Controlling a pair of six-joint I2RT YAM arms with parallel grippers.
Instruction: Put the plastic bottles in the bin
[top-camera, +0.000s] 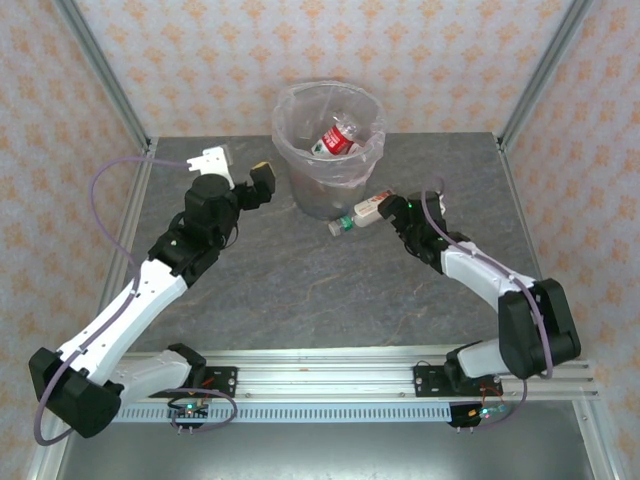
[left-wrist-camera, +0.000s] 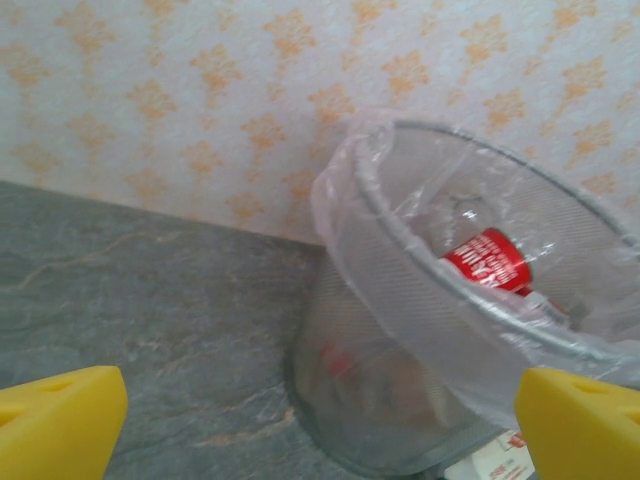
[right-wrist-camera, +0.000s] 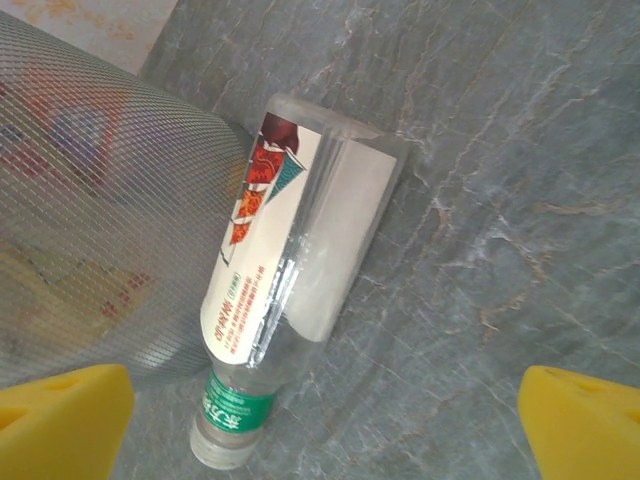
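Red-label bottle (top-camera: 338, 140) lies inside bin (top-camera: 308, 192). One clear bottle (top-camera: 360, 212) left on counter (top-camera: 300, 290), lying against bin base. Right claw (right-wrist-camera: 320, 420) spread over it, empty. Left claw (top-camera: 240, 168) spread beside bin, empty. Judged nearly done.

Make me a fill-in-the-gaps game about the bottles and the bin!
The clear plastic bottle with the white label lies on the grey ____.
The red-capped plastic bottle inside the round bag-lined mesh bin has a ____ label.
The left arm and the right arm hold their jaws ____.
Missing words: table, red, open.
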